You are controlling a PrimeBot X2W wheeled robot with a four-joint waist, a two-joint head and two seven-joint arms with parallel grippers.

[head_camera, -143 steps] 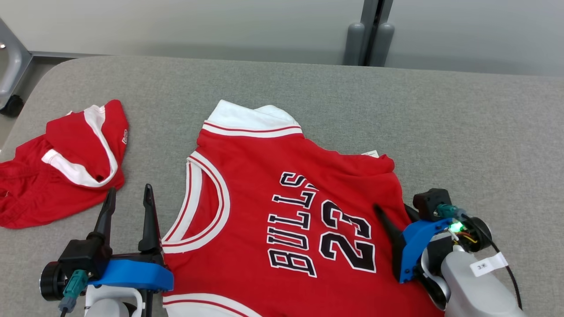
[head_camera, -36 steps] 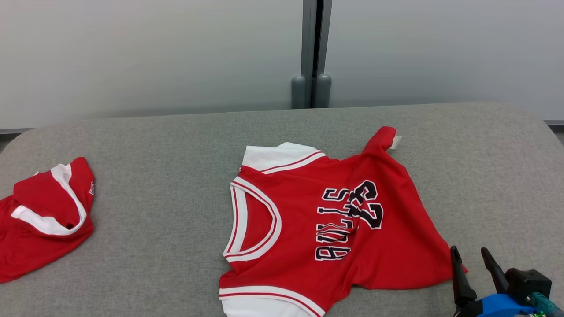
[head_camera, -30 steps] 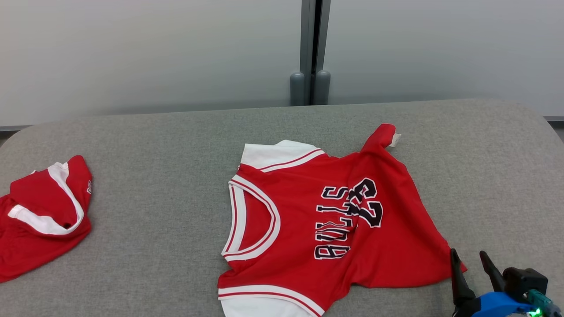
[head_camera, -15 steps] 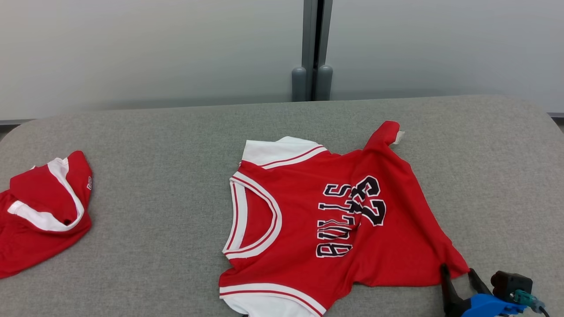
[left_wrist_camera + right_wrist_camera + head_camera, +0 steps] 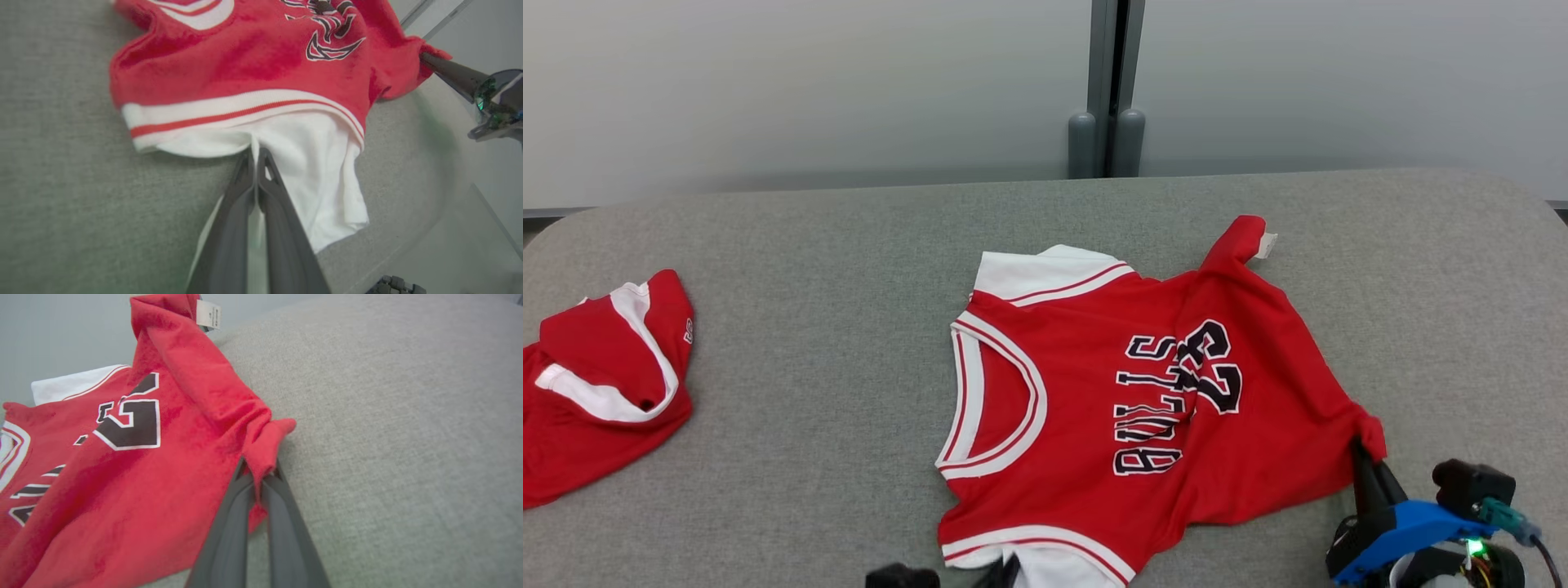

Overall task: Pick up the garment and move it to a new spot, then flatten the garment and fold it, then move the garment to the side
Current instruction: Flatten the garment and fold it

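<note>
The garment [image 5: 1094,384] is a red jersey with white trim and black lettering, lying rumpled on the grey padded table [image 5: 833,245]. My right gripper [image 5: 1361,454] is shut on its red corner at the lower right, which bunches up around the fingertips. In the right wrist view the right gripper [image 5: 258,470] pinches that red fold of the garment [image 5: 122,465]. My left gripper [image 5: 1009,569] pokes in at the bottom edge against the white hem. In the left wrist view the left gripper [image 5: 255,151] is shut on the white cloth of the garment [image 5: 253,53].
A second red and white piece of clothing [image 5: 596,384] lies crumpled at the table's left edge. A pale wall with a grey post [image 5: 1107,139] stands behind the table. Bare grey surface stretches between the two pieces and to the right [image 5: 1437,310].
Both grippers have closed on the garment. The right gripper moved forward onto the red corner, bunching it, and the left gripper came in at the bottom edge. The camera shifted slightly.
</note>
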